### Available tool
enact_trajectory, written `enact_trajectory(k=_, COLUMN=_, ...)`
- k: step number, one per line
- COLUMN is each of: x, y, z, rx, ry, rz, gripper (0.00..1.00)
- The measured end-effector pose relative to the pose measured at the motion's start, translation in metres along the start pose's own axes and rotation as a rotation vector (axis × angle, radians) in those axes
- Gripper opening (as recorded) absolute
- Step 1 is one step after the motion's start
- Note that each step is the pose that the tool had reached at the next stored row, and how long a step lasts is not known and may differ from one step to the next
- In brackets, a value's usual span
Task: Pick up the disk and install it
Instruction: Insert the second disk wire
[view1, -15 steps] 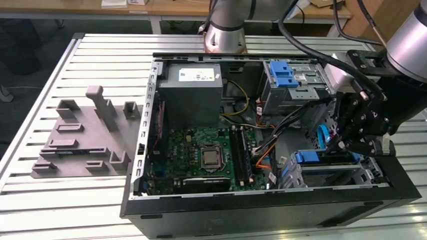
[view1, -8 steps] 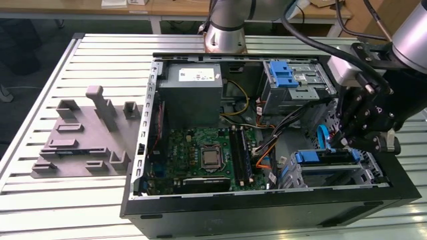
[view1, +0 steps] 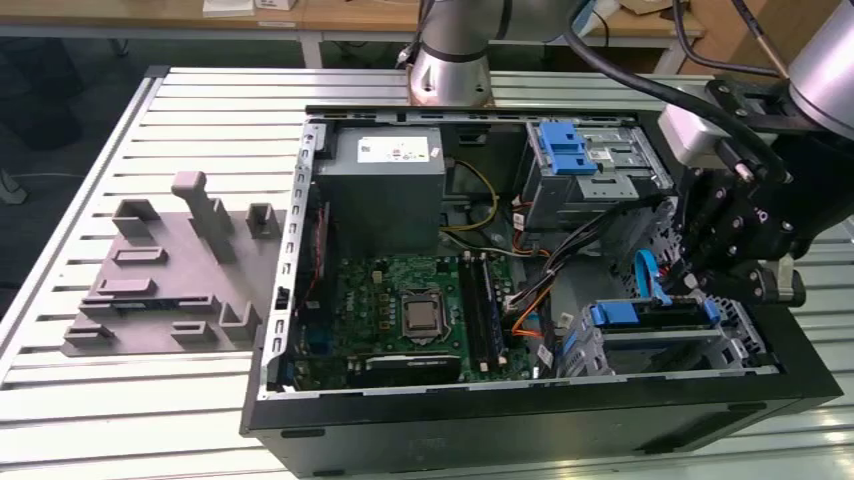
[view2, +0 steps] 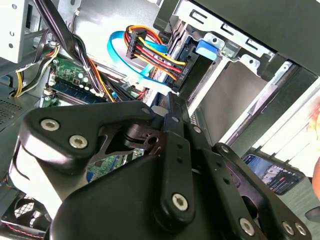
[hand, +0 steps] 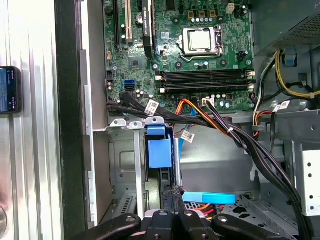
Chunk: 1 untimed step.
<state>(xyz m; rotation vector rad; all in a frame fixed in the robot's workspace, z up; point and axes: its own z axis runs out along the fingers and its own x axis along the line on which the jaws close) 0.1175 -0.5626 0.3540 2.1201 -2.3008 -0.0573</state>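
While my pincer (view1: 731, 285) hangs over the drive cage (view1: 667, 345), grip state unclear, the disk (view1: 650, 313) sits edge-up in that cage; pressing squarely along its blue bracket should seat it.

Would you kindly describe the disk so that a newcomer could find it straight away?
Start at the open computer case and go to its corner by the black end effector, on the exterior view's right. The disk sits on edge in the metal bay there. Its blue carrier tab, beside a light-blue ribbon cable, sets it apart from the upper bay's blue latch.
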Motion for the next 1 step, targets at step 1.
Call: enact_trajectory(k=1, x=0.0, y=0.0, z=0.0, rx=0.0, ry=0.0, rz=0.0, gripper=0.11)
